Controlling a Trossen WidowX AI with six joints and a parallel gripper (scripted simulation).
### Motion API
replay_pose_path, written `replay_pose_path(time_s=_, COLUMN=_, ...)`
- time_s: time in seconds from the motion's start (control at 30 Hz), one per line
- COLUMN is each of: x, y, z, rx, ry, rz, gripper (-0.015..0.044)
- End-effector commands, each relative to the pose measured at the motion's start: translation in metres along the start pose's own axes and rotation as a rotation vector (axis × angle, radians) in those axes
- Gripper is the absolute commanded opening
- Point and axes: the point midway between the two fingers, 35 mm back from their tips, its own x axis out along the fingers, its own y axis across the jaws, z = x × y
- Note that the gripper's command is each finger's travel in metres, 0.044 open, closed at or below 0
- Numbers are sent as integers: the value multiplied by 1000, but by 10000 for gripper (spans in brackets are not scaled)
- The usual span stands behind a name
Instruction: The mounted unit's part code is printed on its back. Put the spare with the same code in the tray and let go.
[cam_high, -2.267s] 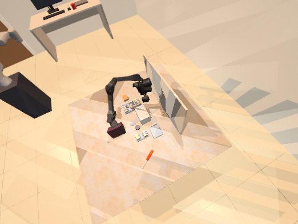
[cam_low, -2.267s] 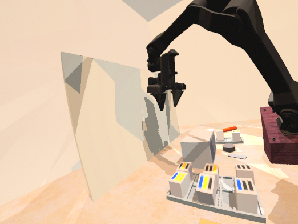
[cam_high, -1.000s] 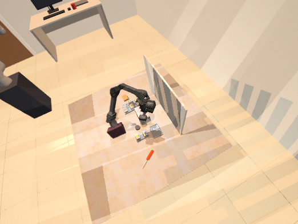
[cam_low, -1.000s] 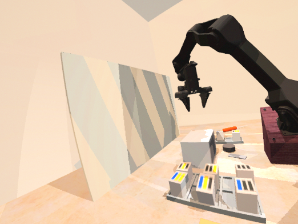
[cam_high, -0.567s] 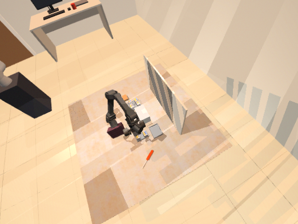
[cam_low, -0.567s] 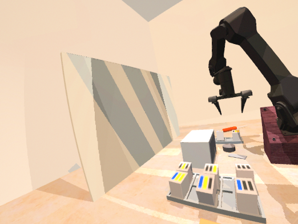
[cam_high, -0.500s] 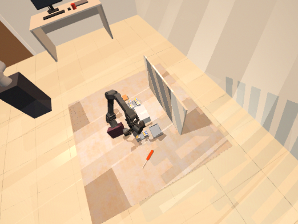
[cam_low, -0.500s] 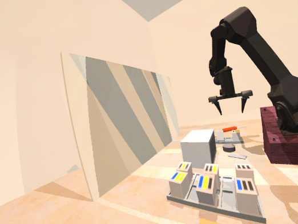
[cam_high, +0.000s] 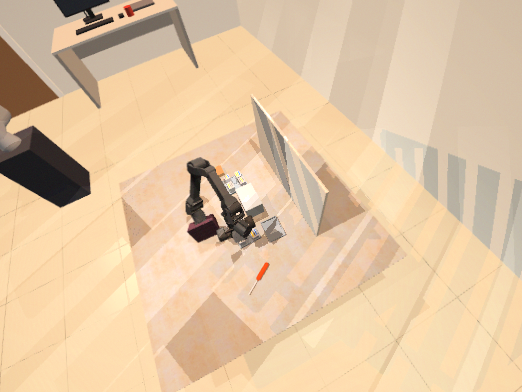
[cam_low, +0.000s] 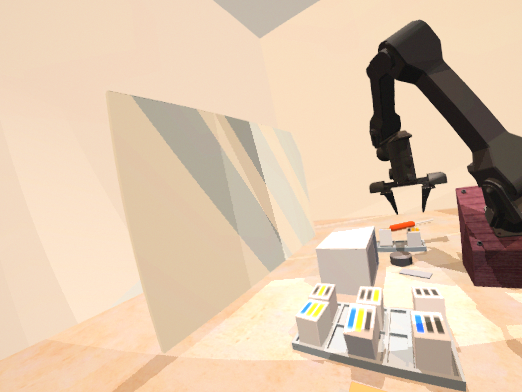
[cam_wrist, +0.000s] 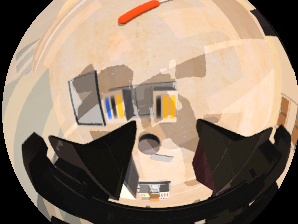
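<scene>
My gripper (cam_low: 410, 213) (cam_wrist: 166, 124) is open and empty, pointing down above the floor near the small rack (cam_low: 402, 248) (cam_wrist: 144, 102). That rack holds two spares. The left spare (cam_low: 385, 237) (cam_wrist: 117, 107) has blue, black and yellow stripes; the right spare (cam_low: 414, 237) (cam_wrist: 165, 107) has black, orange, orange. The grey tray (cam_high: 273, 228) (cam_wrist: 82, 107) is empty, left of the rack in the wrist view. The mounted unit, a white box (cam_high: 247, 193) (cam_low: 345, 262), hides its code in these views. The large rack (cam_low: 400, 374) holds several striped spares, one of them (cam_low: 312, 322) blue, yellow, yellow.
A tall upright panel (cam_high: 305, 185) (cam_low: 200, 215) stands beside the box. A dark puck (cam_low: 401, 258) (cam_wrist: 149, 143) and a thin flat plate (cam_low: 416, 274) (cam_wrist: 162, 157) lie between the racks. An orange screwdriver (cam_high: 262, 271) (cam_low: 402, 226) (cam_wrist: 139, 12) lies beyond the small rack.
</scene>
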Motion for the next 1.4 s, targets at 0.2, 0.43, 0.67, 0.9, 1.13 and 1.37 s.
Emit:
replay_pose_path(time_s=0.2, x=10, y=-1, z=0, rx=5, ry=5, rz=5, gripper=300)
replay_pose_path(time_s=0.43, x=22, y=0, z=1, rx=5, ry=4, rz=5, gripper=300)
replay_pose_path(time_s=0.67, x=33, y=1, z=1, rx=5, ry=4, rz=5, gripper=300)
replay_pose_path(time_s=0.9, x=45, y=1, z=1, rx=4, ry=5, rz=6, gripper=300)
replay_pose_path(time_s=1.13, x=57, y=1, z=1, rx=4, ry=5, rz=6, gripper=300)
replay_pose_path(time_s=1.37, x=68, y=1, z=0, rx=4, ry=6, rz=6, gripper=300)
